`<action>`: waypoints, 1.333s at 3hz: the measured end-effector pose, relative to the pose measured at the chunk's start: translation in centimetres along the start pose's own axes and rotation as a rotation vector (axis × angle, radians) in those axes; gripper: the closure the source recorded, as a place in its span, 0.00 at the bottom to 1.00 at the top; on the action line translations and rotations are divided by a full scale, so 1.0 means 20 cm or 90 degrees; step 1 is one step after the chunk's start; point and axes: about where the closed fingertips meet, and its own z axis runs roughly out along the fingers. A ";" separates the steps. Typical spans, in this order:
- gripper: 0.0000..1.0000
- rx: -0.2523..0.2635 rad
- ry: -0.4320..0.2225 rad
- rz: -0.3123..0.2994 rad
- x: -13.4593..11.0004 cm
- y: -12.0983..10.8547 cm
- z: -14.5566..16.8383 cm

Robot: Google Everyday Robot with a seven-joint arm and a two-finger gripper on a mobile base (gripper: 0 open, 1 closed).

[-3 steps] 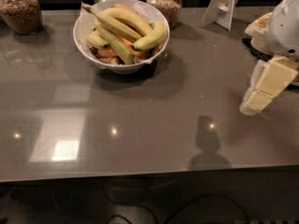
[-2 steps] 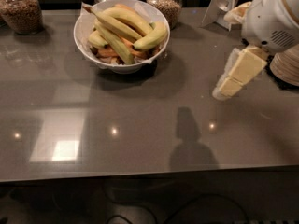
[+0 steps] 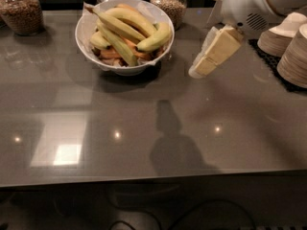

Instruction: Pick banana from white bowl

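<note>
**Banana in the bowl, gripper hanging to its right**

The grey glossy table point(image 3: 144, 128) filled the view. Its near part carried bright reflections of lamps and a dark shadow of the arm.

Further back, the gripper point(image 3: 200, 70) hung above the table, cream-coloured and tilted with its tip pointing down and to the left. It held nothing. It was wide open.

To the left of it stood the white bowl point(image 3: 160, 20), round, deep and lined with white paper. The banana point(image 3: 125, 25) lay on top of the pile of fruit in it. It was long, gently curved and yellow with a slight green tone, and its stem pointed to the far-left rim. The banana was well apart from the gripper, with the right rim of the bowl between them.

At the right edge, stacks of paper bowls point(image 3: 292, 47) stood on a black mat point(image 3: 266, 54). Glass jars point(image 3: 19, 11) with brown contents stood along the far side.
</note>
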 end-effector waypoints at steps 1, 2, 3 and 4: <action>0.00 0.022 -0.032 -0.027 -0.06 -0.07 0.08; 0.00 0.042 -0.083 -0.054 -0.18 -0.18 0.23; 0.18 0.052 -0.134 -0.069 -0.29 -0.26 0.38; 0.41 0.055 -0.170 -0.073 -0.38 -0.31 0.48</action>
